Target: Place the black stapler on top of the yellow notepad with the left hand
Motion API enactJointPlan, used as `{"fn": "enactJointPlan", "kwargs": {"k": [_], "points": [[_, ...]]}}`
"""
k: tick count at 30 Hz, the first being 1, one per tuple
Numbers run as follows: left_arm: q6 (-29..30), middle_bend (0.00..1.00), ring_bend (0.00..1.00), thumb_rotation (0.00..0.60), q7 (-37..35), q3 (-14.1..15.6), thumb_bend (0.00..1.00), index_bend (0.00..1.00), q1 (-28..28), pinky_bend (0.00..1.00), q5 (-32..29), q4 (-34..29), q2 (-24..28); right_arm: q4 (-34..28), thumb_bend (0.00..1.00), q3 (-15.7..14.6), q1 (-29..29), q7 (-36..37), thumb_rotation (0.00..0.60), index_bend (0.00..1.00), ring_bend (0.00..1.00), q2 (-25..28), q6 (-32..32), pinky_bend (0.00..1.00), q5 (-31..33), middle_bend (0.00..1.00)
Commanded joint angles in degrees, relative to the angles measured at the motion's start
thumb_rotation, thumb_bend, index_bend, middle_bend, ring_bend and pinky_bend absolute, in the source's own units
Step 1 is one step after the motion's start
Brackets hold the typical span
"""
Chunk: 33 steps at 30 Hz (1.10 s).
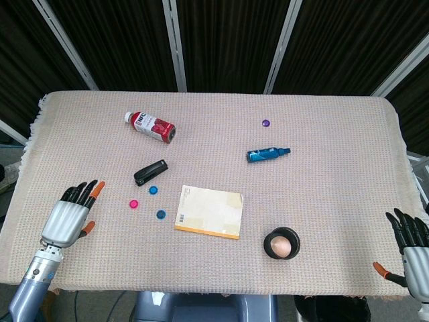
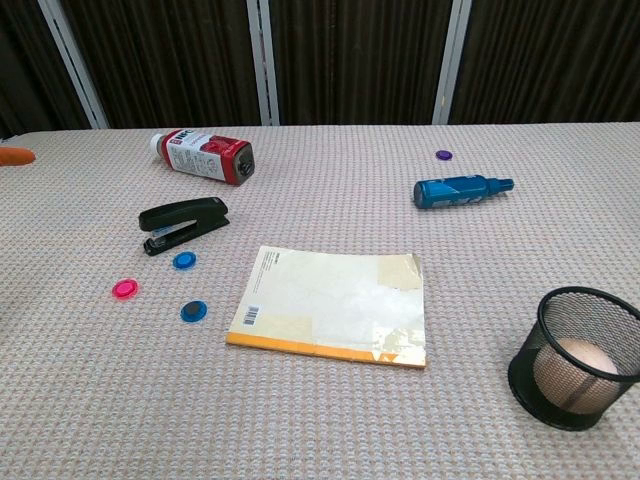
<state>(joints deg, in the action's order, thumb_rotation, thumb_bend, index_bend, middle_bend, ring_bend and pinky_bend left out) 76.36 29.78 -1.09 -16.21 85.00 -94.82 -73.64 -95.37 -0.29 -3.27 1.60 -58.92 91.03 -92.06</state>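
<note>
So black stapler (image 1: 150,172) lies flat on table cloth (image 1: 322,208), up-left of yellow notepad (image 1: 210,211), long axis diagonal, far end toward upper right. Left hand (image 1: 69,216) empty, fingers spread; right hand (image 1: 410,248) same.

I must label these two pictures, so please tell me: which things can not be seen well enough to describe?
- Right hand: head view, cut off by the right edge; chest view misses it.
- Left hand: the chest view shows only an orange fingertip at its left edge.
- Pale round object inside the black mesh cup: the mesh partly hides it; what it is cannot be told.
- Red bottle: label text too small to read.
</note>
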Motion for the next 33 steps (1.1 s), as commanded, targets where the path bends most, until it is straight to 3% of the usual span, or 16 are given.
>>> {"fn": "enactJointPlan", "kwargs": {"k": [1,11,18,25,33], "points": [[0.0,0.06,0.1,0.6,0.04,-0.08,0.23,0.04,-0.04,0.2,-0.03,-0.04,-0.03,-0.02,0.06,-0.01,0.06,-0.11,0.6,0.0,0.0,0.01,-0.18,0.0,0.1,0.0],[-1.18,0.07,0.1,0.6,2.83,-0.79,0.24,0.03,-1.04,0.26,-1.02,1.37,-2.57,0.05,0.06,-0.07,-0.47,1.03,0.6,0.0,0.0,0.27,0.84,0.0,-0.05,0.0],[-0.83,0.11,0.13,0.6,9.19,-2.81,0.24,0.03,-2.43,0.29,-2.69,5.25,-10.17,0.59,0.06,-0.26,-0.59,2.92,0.6,0.0,0.0,0.78,1.24,0.0,-0.6,0.0],[2.7,0.13,0.15,0.6,17.31,-6.92,0.24,0.04,-3.96,0.3,-5.12,12.49,-20.15,1.31,0.06,-0.43,-0.74,5.88,0.6,0.0,0.0,1.62,1.89,0.0,-1.25,0.0],[1.52,0.14,0.16,0.6,18.04,-10.75,0.24,0.05,-7.32,0.31,-8.2,19.44,-27.53,1.57,0.06,-0.3,-0.03,7.65,0.6,0.0,0.0,2.28,1.02,0.0,-1.27,0.0]]}}
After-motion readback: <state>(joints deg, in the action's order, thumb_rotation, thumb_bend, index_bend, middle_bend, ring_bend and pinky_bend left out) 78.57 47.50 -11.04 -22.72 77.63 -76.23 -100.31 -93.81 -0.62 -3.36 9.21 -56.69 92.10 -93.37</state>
